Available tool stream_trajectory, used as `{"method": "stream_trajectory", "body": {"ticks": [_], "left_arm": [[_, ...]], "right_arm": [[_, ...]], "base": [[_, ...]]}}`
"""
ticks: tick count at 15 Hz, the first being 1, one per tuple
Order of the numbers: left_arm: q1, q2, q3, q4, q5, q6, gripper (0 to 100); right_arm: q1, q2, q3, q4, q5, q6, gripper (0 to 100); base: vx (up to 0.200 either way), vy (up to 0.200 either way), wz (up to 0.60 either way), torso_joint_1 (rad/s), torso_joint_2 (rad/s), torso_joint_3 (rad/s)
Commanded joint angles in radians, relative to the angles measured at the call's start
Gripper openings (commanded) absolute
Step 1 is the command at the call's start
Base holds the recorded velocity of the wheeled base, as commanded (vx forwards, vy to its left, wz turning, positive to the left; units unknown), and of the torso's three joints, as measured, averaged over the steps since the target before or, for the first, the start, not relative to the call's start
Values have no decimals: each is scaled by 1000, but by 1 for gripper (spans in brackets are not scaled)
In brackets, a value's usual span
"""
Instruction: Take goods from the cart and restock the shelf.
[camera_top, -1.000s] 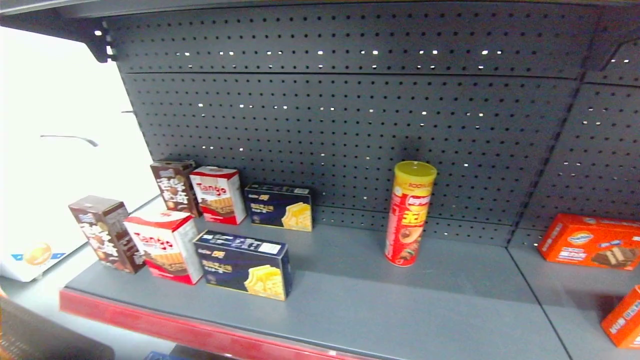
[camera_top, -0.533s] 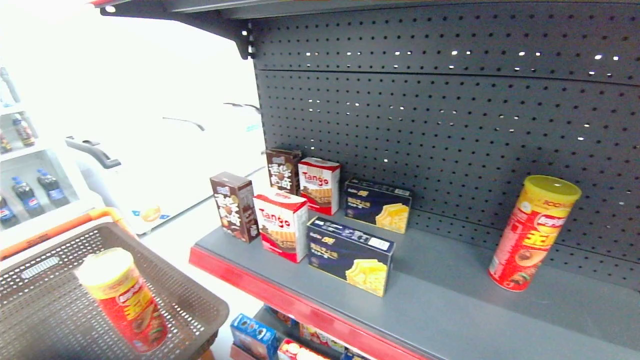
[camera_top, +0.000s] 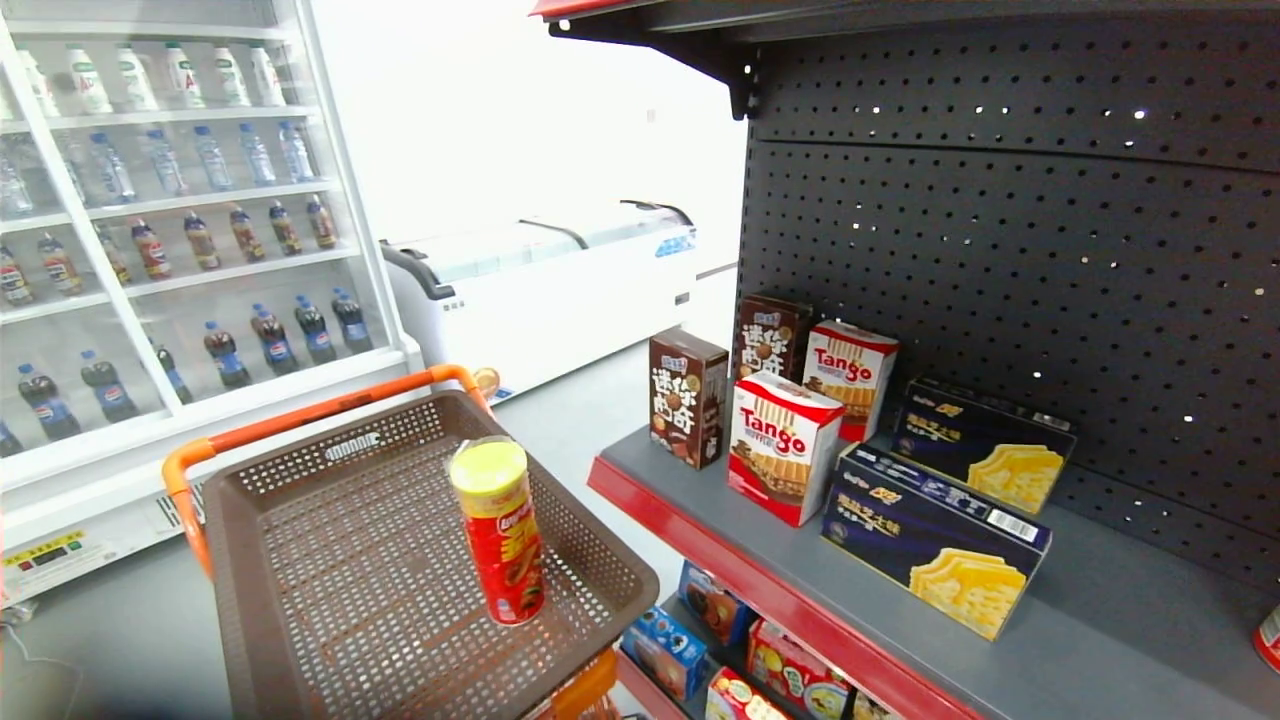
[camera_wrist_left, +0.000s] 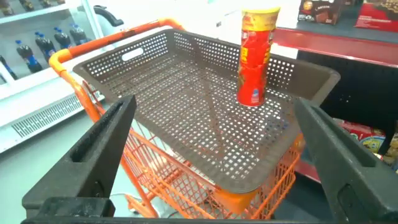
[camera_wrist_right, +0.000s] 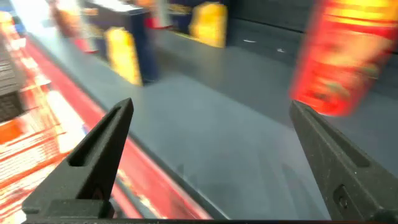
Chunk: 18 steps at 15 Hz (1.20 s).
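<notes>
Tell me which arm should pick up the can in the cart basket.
Left. The left gripper is open and faces the can standing in the basket; the right gripper points at the shelf.

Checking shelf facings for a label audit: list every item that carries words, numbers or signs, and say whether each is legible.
Red-and-white boxes: big red word on front, legible; a brand name, so not quoted.
Brown boxes: large white characters, legible.
Dark blue boxes: gold characters and a barcode sticker, too small.
Can in the cart basket: yellow characters, blurred.
Fridge bottles: labels too small.
</notes>
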<state>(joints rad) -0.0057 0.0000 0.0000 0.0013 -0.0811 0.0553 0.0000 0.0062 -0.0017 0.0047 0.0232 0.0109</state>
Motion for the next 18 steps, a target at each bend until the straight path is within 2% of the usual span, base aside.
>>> {"method": "stream_trajectory", "body": {"ticks": [1,4,6,7,8,10,11,14,15,17,18], "left_arm": [[0,0,0,0,0,0,100],[0,0,0,-3,-2,5,100],[-8,92,-152,65,-8,14,100],[-8,140,-179,80,-8,17,100],[-10,236,-252,94,-13,28,100],[-14,373,-291,83,-28,84,100],[-14,492,-351,85,-43,130,100],[-33,673,-416,77,-60,135,100],[-82,716,-423,68,-51,130,100],[-119,873,-476,20,-2,130,100],[-126,905,-488,11,0,130,100]], "right_arm": [[0,1,0,0,0,0,100],[0,1,0,0,0,0,100],[0,1,0,0,0,0,100],[0,1,0,0,0,0,100],[0,1,0,0,0,0,100],[0,1,0,0,0,0,100],[0,1,0,0,0,0,100],[0,1,0,0,0,0,100],[0,1,0,0,0,0,100],[0,1,0,0,0,0,100],[0,1,0,0,0,0,100]], "base": [[0,0,0,0,0,0],[0,0,0,0,0,0],[0,0,0,0,0,0],[0,0,0,0,0,0],[0,0,0,0,0,0],[0,0,0,0,0,0],[0,0,0,0,0,0],[0,0,0,0,0,0],[0,0,0,0,0,0],[0,0,0,0,0,0],[0,0,0,0,0,0]]}}
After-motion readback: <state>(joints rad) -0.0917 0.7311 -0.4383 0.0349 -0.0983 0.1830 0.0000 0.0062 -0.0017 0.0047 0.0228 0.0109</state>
